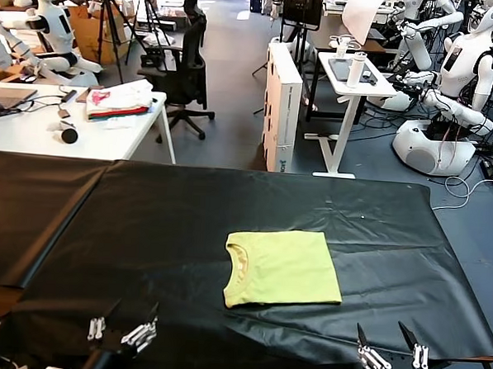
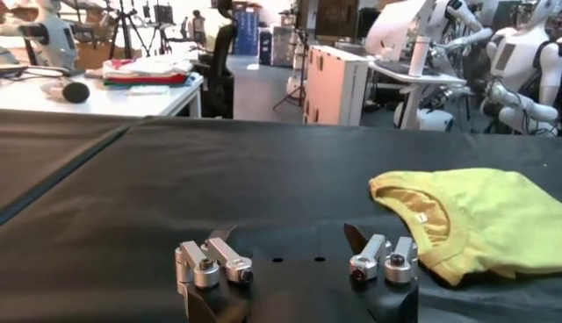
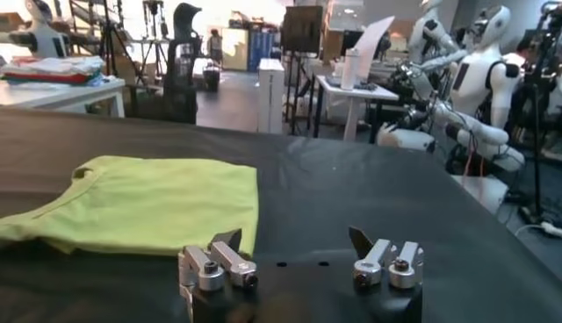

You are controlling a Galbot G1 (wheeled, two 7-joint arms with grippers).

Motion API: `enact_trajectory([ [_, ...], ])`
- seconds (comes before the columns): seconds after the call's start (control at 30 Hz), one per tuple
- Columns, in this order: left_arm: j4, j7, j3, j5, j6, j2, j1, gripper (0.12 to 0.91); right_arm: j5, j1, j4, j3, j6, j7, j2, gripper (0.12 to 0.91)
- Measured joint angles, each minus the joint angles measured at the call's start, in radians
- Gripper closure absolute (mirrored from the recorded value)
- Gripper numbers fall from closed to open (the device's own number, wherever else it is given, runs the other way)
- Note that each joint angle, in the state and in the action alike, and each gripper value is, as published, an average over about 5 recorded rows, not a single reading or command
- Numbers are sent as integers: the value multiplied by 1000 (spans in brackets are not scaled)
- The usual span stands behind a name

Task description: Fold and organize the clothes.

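The lime yellow-green T-shirt (image 1: pixel 283 267) lies folded into a neat rectangle on the black table cover (image 1: pixel 145 229), its ribbed crew neck toward my left. It also shows in the left wrist view (image 2: pixel 474 219), with the white inner label at the collar, and in the right wrist view (image 3: pixel 140 206). My left gripper (image 1: pixel 123 331) is open and empty at the near edge, left of the shirt and apart from it. My right gripper (image 1: pixel 391 345) is open and empty at the near edge, right of the shirt.
A white desk (image 1: pixel 68 125) behind the table at the left carries a white-pink-red pile (image 1: pixel 119 99). A black office chair (image 1: pixel 186 74), a white cabinet (image 1: pixel 284 104), a side table (image 1: pixel 355 83) and other white robots (image 1: pixel 459 80) stand beyond the far edge.
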Motion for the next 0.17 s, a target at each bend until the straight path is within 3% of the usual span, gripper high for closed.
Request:
enact_trajectory([
  [0.17, 5, 2, 3, -2, 4, 3, 0, 123, -1, -13, 3, -9, 1, 1, 0, 118],
])
